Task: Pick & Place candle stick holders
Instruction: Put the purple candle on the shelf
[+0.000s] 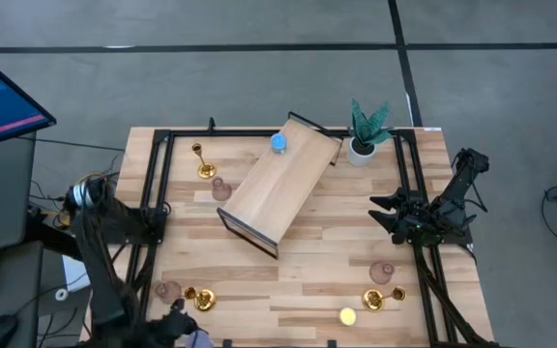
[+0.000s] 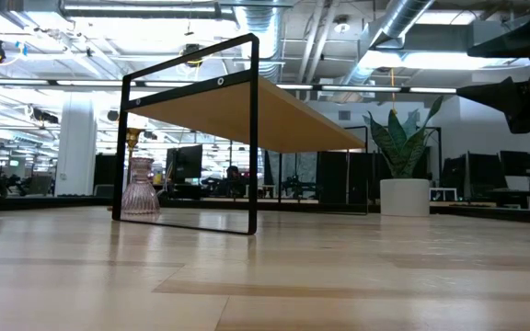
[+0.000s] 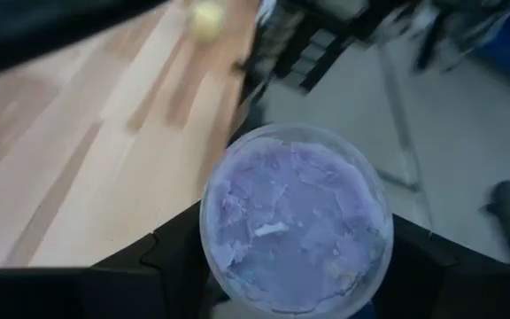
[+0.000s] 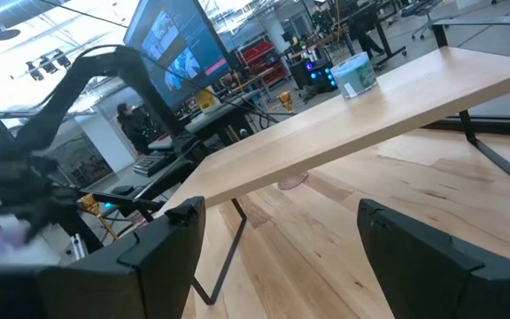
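Left gripper (image 3: 295,292) fingers clasp a violet candle holder (image 3: 295,221) off the wooden desk's (image 1: 337,232) edge; right gripper (image 4: 277,239) fingers gape toward the raised shelf (image 4: 370,115), office beyond.

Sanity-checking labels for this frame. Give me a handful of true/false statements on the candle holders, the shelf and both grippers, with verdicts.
1. A blue holder stands on the wooden shelf. True.
2. The left gripper holds a yellow holder. False: between its fingers sits a violet holder; the yellow holder stands on the table near the front edge on the right.
3. The right gripper is open and holds nothing. True.
4. The potted plant stands on top of the shelf. False: it stands on the table at the back, beside the shelf's far corner.
5. A gold stemmed holder stands at the back left, with a pink holder close by. True.
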`<act>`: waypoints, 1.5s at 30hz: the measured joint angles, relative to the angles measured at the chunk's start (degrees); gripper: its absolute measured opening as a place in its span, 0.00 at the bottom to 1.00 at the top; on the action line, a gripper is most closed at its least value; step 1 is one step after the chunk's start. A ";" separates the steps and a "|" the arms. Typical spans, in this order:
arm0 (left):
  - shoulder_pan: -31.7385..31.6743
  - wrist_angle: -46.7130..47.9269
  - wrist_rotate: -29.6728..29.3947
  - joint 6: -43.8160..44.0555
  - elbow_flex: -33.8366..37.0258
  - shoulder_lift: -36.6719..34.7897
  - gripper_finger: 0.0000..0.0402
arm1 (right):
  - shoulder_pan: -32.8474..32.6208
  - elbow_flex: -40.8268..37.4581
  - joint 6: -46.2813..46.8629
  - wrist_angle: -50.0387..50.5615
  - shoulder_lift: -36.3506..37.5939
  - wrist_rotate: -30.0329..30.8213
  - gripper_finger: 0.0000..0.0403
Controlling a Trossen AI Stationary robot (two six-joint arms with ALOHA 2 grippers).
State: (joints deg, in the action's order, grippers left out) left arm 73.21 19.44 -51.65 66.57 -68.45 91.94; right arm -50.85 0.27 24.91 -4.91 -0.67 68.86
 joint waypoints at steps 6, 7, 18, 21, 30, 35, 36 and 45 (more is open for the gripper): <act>0.00 -7.25 -1.10 -11.69 -0.08 -11.27 0.61 | -0.02 -0.02 0.00 0.00 -0.02 0.00 0.71; 0.02 -7.60 -2.17 -13.57 -0.09 -13.02 0.61 | 0.00 -0.02 0.00 -0.01 -0.01 0.00 0.71; -6.03 -7.94 -31.33 -41.35 -0.09 -28.81 0.61 | -0.01 -0.01 0.00 0.00 -0.02 0.00 0.71; -12.96 -7.93 -34.08 -47.81 -0.09 -31.71 0.61 | 0.00 -0.02 0.00 0.00 -0.02 0.00 0.71; -45.82 -7.93 -13.83 -55.33 -0.09 -34.84 0.61 | -0.02 -0.02 0.00 -0.02 -0.01 0.00 0.71; -63.96 -7.83 6.67 -51.15 -0.07 -28.95 0.61 | -0.02 -0.01 0.00 -0.01 -0.02 0.00 0.71; -66.32 -7.78 9.59 -50.26 -0.07 -27.39 0.61 | 0.00 -0.02 0.00 -0.01 -0.02 0.00 0.71; -74.16 -0.29 19.78 -46.74 -0.02 -15.47 0.61 | 0.00 -0.02 0.00 0.01 0.00 0.00 0.71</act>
State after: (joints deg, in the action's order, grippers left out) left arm -0.95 19.15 -31.87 19.83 -68.47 76.47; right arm -50.85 0.25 24.91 -4.90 -0.67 68.86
